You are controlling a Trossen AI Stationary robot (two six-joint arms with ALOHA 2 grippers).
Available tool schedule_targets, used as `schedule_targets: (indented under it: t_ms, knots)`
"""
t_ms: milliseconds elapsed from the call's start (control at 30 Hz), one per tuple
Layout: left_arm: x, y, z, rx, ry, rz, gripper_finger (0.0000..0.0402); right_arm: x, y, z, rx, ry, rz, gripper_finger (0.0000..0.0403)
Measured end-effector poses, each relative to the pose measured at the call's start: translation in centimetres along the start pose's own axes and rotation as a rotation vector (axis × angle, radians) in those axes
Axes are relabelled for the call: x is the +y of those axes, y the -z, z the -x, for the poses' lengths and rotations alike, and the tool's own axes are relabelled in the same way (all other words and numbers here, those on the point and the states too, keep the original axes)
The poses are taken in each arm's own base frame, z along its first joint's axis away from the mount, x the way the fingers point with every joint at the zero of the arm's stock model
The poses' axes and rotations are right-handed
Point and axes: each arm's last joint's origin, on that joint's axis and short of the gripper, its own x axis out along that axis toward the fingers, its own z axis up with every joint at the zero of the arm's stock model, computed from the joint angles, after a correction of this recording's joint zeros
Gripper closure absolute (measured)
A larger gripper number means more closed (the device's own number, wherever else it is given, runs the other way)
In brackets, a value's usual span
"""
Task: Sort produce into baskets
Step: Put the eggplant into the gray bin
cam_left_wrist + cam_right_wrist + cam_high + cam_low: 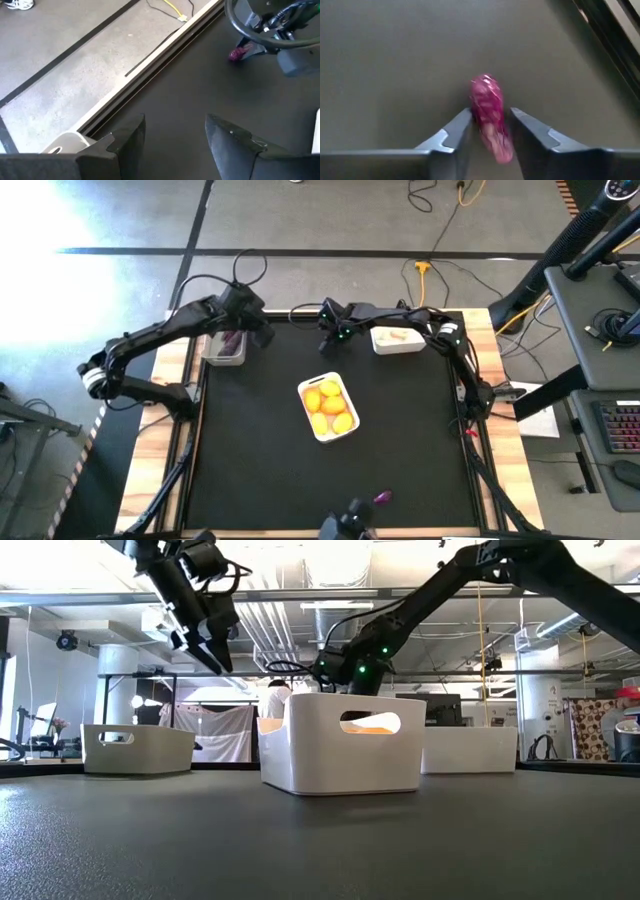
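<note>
The right gripper [490, 132] hangs at the far edge of the black mat [260, 450], its fingers slightly parted around a purple vegetable [491, 120] that sits between them. The left gripper [175, 135] stands open and empty by the grey basket [224, 347]. Yellow and orange fruits [330, 408] fill the middle white basket [313, 385]; another white basket [396, 340] holds pale pieces.
</note>
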Motion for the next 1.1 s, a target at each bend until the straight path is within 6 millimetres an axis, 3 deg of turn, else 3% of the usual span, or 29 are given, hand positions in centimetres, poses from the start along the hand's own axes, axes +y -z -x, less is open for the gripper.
schedule_targets:
  t_ms: [100,200,333,467,633,800,933,1100]
  knots:
    - [-0.1,-0.2,-0.5,-0.005,0.012,0.001,0.0212,0.0,-0.1,0.8,0.029,0.001,-0.029,0.0245]
    - [-0.3,-0.3,-0.9,-0.013,0.044,0.002,0.0212,0.1,-0.7,3.1,0.054,-0.009,-0.041,0.0220]
    - [-0.6,-0.8,-1.2,-0.053,0.113,0.006,0.0212,1.2,-1.1,7.8,0.072,-0.026,0.008,0.0206]
    - [-1.0,-1.5,-1.6,-0.118,0.241,-0.033,0.0212,3.6,0.0,13.9,0.067,-0.052,0.112,0.0210]
    - [-1.7,-2.2,-2.6,-0.184,0.410,-0.132,0.0212,6.7,3.7,20.9,0.056,-0.022,0.112,0.0224]
    - [-2.4,-2.1,-5.5,-0.161,0.470,-0.189,0.0212,10.0,8.7,26.1,-0.024,-0.052,-0.021,0.0237]
    - [-2.8,-1.9,-8.4,-0.143,0.470,-0.202,0.0212,12.8,12.9,27.7,-0.024,-0.091,-0.155,0.0244]
    - [-3.4,-2.3,-11.5,-0.096,0.473,-0.202,0.0212,16.4,17.2,27.4,-0.019,-0.120,-0.264,0.0245]
